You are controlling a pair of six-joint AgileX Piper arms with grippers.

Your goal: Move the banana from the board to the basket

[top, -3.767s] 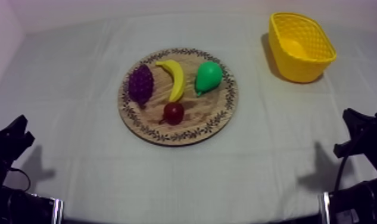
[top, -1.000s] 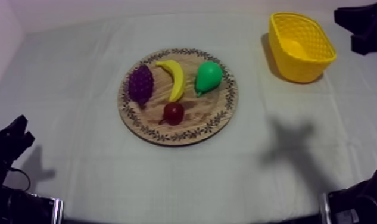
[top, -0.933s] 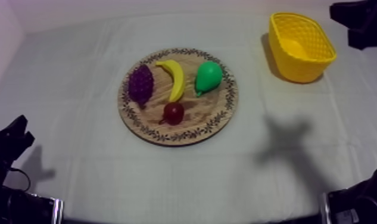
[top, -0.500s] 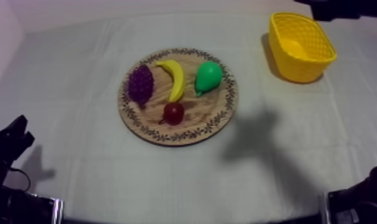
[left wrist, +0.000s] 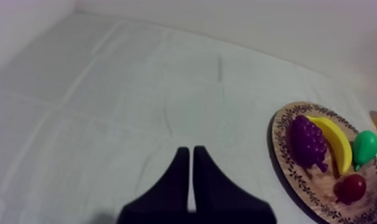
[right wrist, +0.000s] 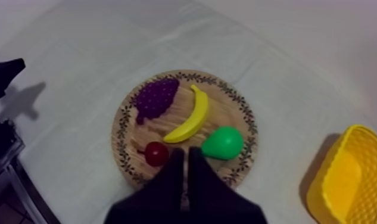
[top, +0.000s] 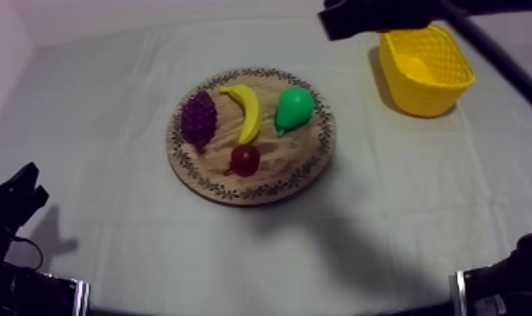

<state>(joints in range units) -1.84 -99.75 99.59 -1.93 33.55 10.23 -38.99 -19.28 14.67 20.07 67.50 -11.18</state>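
While the banana (top: pixel 246 112) lies on the round wooden board (top: pixel 265 192), neither arm has hold of it. It is curved and sits on the board's far half, just beside the bunch of grapes (top: pixel 198 119) on its left, with the pear (top: pixel 295 108) on its right. The small red fruit (top: pixel 245 159) rests nearer the board's front rim, below the banana's lower end. All four fruits are on the board's wood, inside the patterned rim. The yellow basket (top: pixel 420 94) stands upright on the grey-white cloth (top: pixel 109 126), well apart from the board, off to its right and farther back. The right arm (top: pixel 387 13) reaches in from the upper right, and its dark end hangs beyond the board's far right rim, between board and basket. A soft shadow (top: pixel 353 227) lies on the cloth at the board's near right side. In the right wrist view the right gripper (right wrist: pixel 183 152) looks down on the board with its two black fingers pressed together into a narrow wedge, nothing between them. The wedge's tip shows between the small red fruit and the pear, short of the banana. The left gripper (left wrist: pixel 187 150) is well apart from the board, off to its left over bare cloth. Its fingers likewise lie together as a thin wedge and grip nothing.
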